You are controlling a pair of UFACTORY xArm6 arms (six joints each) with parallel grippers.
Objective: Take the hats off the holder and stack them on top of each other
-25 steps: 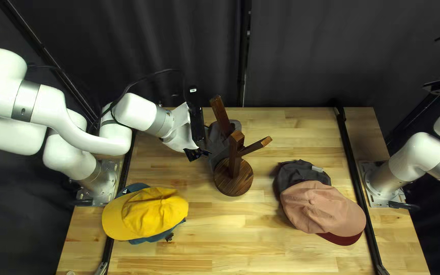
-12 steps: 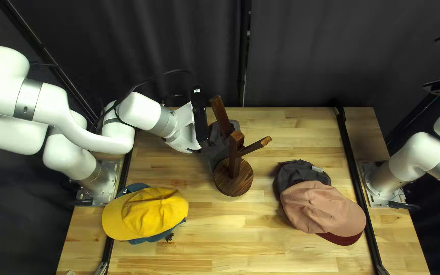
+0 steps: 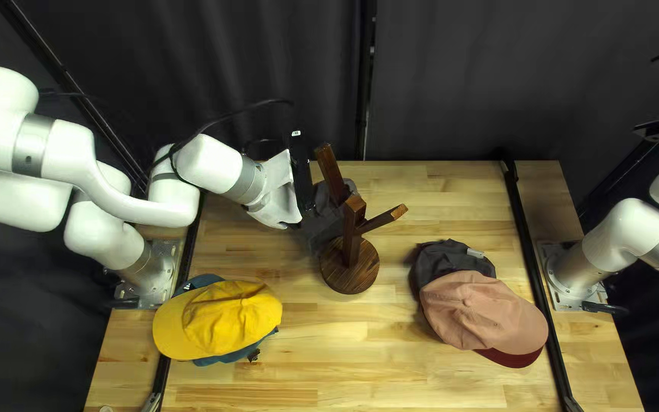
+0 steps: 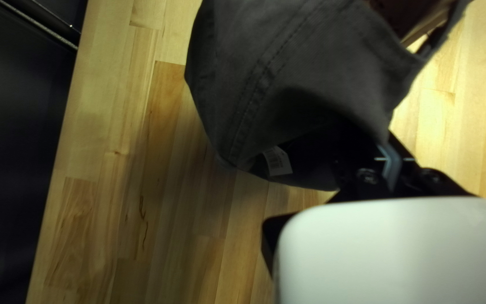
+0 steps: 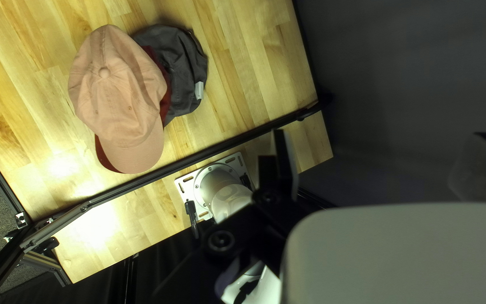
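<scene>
A dark wooden holder (image 3: pixel 350 252) with slanted pegs stands mid-table. One grey hat (image 3: pixel 322 220) still hangs on its left side. My left gripper (image 3: pixel 305 216) presses in from the left, shut on that hat's lower edge. In the left wrist view the grey hat (image 4: pixel 293 76) drapes over my left gripper (image 4: pixel 352 158) and hides its fingertips. A yellow hat (image 3: pixel 218 317) lies on a teal hat (image 3: pixel 201 281) at the front left. A pink hat (image 3: pixel 481 312) lies over a dark red hat (image 3: pixel 509 359) and a grey one (image 3: pixel 447 257) at the right. My right gripper (image 5: pixel 378 147) hangs open, high above its arm's base.
Black rails (image 3: pixel 527 246) run front to back near both sides of the table. The right arm's base plate (image 5: pixel 215 188) is bolted beyond the right rail. A dark curtain hangs behind the far edge.
My left gripper has barely moved and is still close against the holder. The right arm and the two hat piles have not moved.
</scene>
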